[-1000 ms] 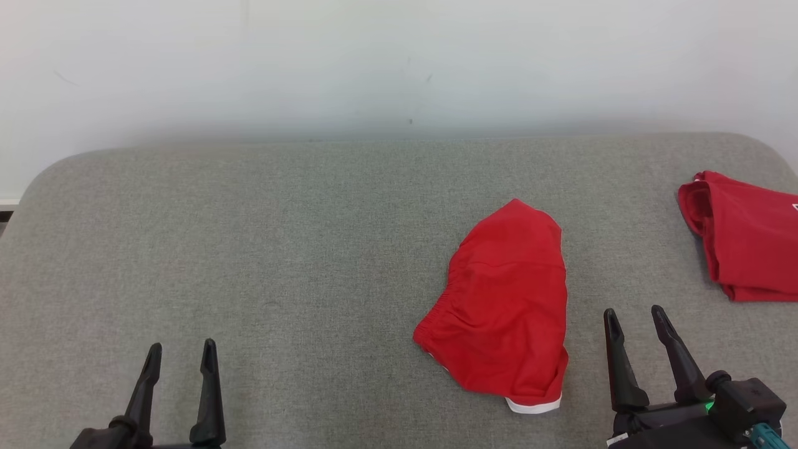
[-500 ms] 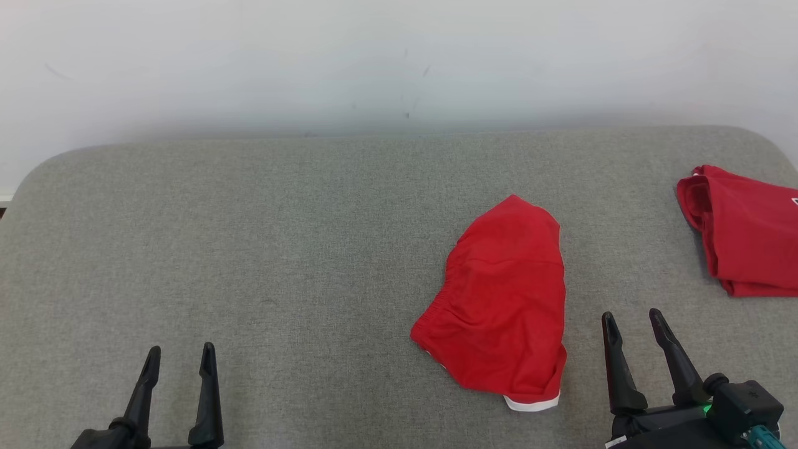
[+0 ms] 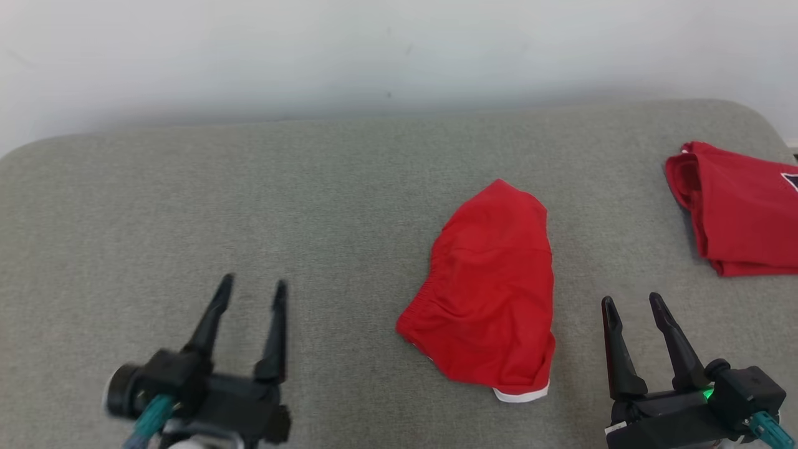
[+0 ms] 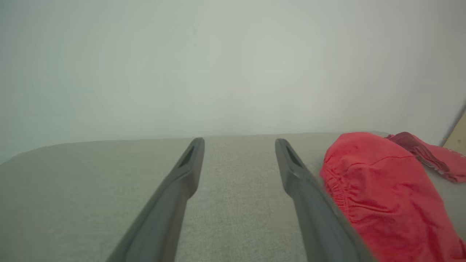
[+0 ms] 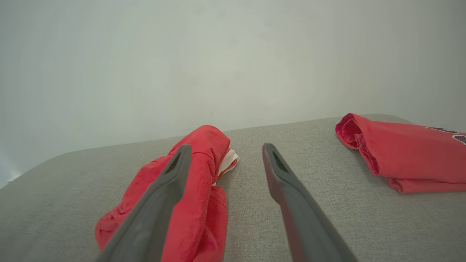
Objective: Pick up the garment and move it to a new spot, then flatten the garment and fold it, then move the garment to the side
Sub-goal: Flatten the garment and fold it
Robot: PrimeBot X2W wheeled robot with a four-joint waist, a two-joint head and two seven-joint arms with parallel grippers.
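left pincer (image 3: 254, 282) at 7 o'clock and right pincer (image 3: 631, 300) at 5 are both wide open, red shorts (image 3: 492, 293) between them.

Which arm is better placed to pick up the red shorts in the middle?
Probably right: the right gripper stands close beside the shorts, jaws open; the left gripper is clearly farther away.

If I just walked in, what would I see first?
The bright red shorts, lying crumpled right of the middle on the grey surface. Next comes a folded red shirt at the far right edge. Near the front, the left gripper and right gripper are open and touching nothing.
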